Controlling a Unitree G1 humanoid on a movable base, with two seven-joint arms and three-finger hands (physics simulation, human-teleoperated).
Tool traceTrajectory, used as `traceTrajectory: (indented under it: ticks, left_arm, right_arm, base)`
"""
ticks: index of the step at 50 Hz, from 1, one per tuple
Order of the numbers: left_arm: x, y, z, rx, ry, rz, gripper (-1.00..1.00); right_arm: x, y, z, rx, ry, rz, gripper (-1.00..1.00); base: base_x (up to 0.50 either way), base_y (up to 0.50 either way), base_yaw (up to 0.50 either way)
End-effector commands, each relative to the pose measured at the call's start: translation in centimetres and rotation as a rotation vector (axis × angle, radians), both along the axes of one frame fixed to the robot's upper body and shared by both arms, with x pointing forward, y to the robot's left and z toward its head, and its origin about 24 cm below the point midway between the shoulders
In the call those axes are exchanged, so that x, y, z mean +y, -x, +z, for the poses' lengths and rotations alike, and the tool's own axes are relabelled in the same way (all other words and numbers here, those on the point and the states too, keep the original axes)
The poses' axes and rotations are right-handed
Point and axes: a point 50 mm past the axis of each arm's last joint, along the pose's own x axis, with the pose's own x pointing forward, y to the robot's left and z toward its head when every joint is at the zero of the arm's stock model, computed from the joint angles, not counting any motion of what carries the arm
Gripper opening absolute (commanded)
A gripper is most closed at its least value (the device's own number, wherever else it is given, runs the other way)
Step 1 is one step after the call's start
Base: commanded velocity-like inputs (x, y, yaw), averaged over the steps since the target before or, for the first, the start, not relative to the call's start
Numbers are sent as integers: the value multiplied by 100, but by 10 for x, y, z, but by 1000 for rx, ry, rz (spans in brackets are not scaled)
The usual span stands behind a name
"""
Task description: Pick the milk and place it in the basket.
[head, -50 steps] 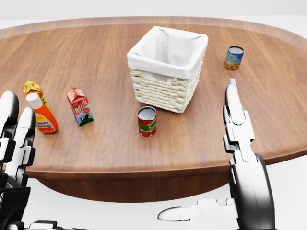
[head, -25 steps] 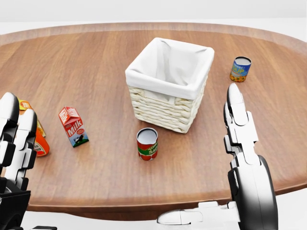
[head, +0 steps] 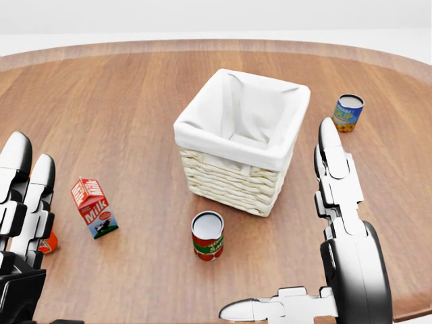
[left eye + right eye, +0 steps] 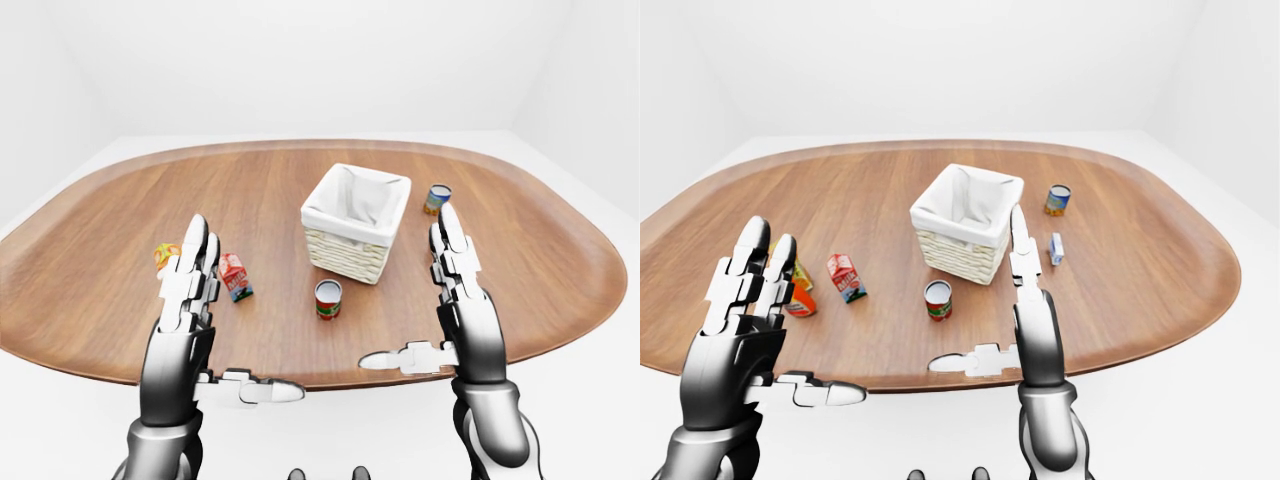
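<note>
- Wooden table [image 3: 135, 101]: broad oval top carrying everything here.
- Basket [image 3: 229, 172]: woven, white cloth lining, standing upright mid-table; the landmark below.
- Left hand [image 4: 187, 300]: fingers spread and straight, grasping nothing, raised well left of the basket.
- Right hand [image 3: 341, 223]: likewise released, thumb out sideways, just right of the basket in the head view.
- Milk [image 3: 93, 207]: red carton, upright on the table, well left of the basket, untouched.
- Red can [image 3: 208, 235]: upright, just below the basket.
- Blue-yellow can [image 3: 348, 113]: right of the basket.
</note>
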Motion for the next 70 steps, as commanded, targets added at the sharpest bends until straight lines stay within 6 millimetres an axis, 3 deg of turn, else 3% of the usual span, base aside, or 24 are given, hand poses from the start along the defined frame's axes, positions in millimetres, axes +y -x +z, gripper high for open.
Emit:
traceTrajectory:
  ticks: [1,70]
  left_arm:
    - [-1,0,0,-5,-4,0,100]
    - [2,-3,-7,8,-11,13,100]
  right_arm:
    - [0,2,1,-6,1,2,100]
    - [3,2,0,-2,2,9,100]
  base:
    - [26,0,0]
    - [26,0,0]
